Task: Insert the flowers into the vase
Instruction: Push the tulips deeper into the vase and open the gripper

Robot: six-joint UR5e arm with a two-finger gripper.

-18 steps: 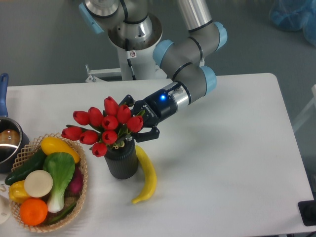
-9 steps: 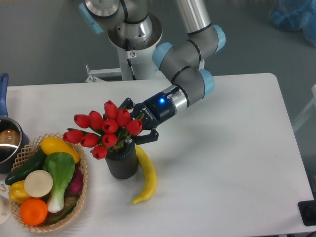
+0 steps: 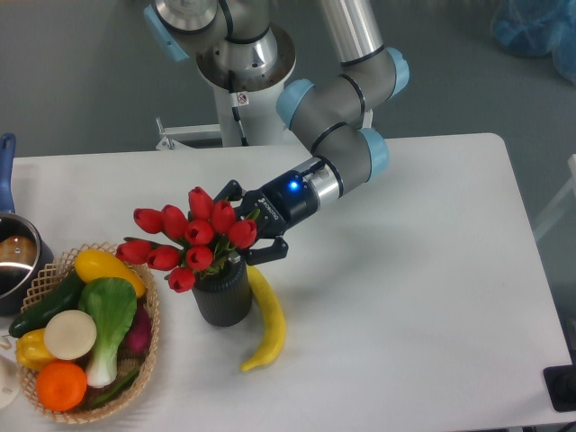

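Over the past second the arm has barely moved the gripper [image 3: 241, 221] and its bunch, so the flowers [image 3: 190, 237] still sit over the vase [image 3: 222, 294]. The red tulip buds spread wider than the dark ribbed cylinder beneath them, their green stems dropping into its round mouth, with the lowest buds overhanging the rim on the basket side. The black two-finger gripper reaches in from the right at a slant, a blue light glowing on its wrist; its fingers appear to be parted on either side of the bunch, one behind the buds and one just above the vase's rim, though the flowers hide whether they grip the stems. A yellow banana [image 3: 265, 320] lies on the white table [image 3: 414, 297] touching the vase's right side, curving toward the front edge. To the left stands a wicker basket [image 3: 145, 360] holding a green bok choy, a yellow pepper, an orange, a white round piece and a dark cucumber. At the far left edge a steel pot [image 3: 13, 265] with a blue handle is partly cut off.
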